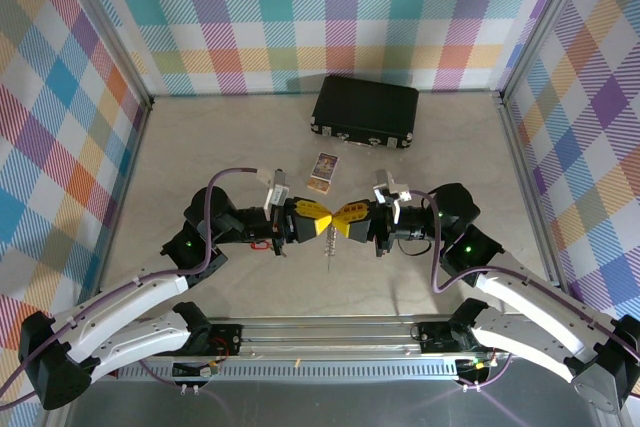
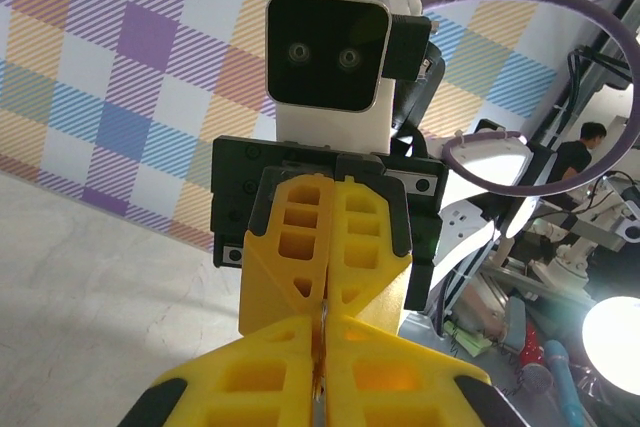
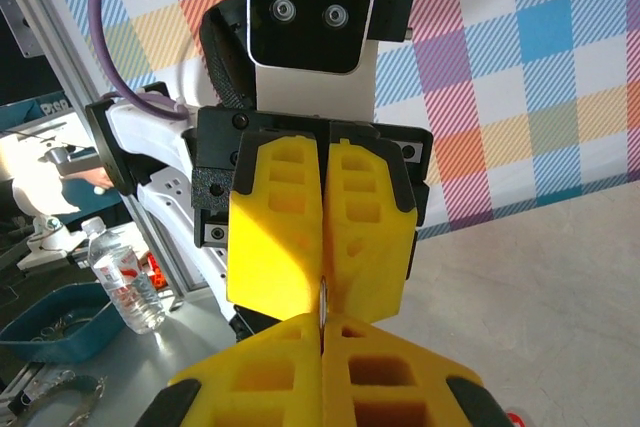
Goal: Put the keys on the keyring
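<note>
L grip: left gripper (image 1: 322, 224) jaws slightly open, narrow gap between the yellow fingers (image 2: 390, 387); thin metal edge between them, not yet pinched.
R grip: right gripper (image 1: 338, 221) clamped tight, tip to tip w/ the left one. Left wrist view shows the same metal edge running into its seam.
Held item: grey metal oval keyring (image 3: 322, 297), seen edge-on only, gripped by the right gripper only, off the table. Short silver chain (image 1: 328, 255) hangs below it.
Grip posn: near side of the black rectangular hard case (image 1: 365, 110), well apart from it, approx. in line w/ its left half.
Keys: the keys (small silver key w/ red oval plastic tag) (image 1: 262, 244) lie on the table, near side of the case and off to its left, under the left arm's wrist. Apart from keyring, not on it. Only the red shows clearly; key blade too small to tell.
Card: small printed card (image 1: 323, 172) flat on the table between case and grippers, closer to the grippers.
Table: pale beige tabletop (image 1: 200, 147).
</note>
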Available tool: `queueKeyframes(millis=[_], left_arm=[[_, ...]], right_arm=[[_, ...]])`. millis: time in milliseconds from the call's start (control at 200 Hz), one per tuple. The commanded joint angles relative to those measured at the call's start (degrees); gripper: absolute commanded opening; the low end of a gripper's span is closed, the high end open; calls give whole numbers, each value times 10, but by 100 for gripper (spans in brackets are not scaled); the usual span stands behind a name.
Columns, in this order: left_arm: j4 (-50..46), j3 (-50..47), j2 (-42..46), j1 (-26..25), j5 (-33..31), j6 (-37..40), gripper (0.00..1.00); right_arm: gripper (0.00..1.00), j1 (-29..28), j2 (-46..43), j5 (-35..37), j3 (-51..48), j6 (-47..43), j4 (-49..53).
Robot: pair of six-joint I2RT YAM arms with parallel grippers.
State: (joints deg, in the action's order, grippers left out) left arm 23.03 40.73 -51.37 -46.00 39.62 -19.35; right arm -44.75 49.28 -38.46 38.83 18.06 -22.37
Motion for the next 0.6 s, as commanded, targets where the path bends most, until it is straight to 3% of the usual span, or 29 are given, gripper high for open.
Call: queueKeyframes(millis=[0,270,595], left_arm=[[28,-9,-1,-5,10,-8,11],[35,-13,1,-5,9,-10,15],[49,-14,-1,-5,14,-16,2]], right_arm=[[0,-5,5,-9,-8,13,-57],[0,-5,4,-1,-21,31,-95],[0,-5,15,2,-29,46,-129]])
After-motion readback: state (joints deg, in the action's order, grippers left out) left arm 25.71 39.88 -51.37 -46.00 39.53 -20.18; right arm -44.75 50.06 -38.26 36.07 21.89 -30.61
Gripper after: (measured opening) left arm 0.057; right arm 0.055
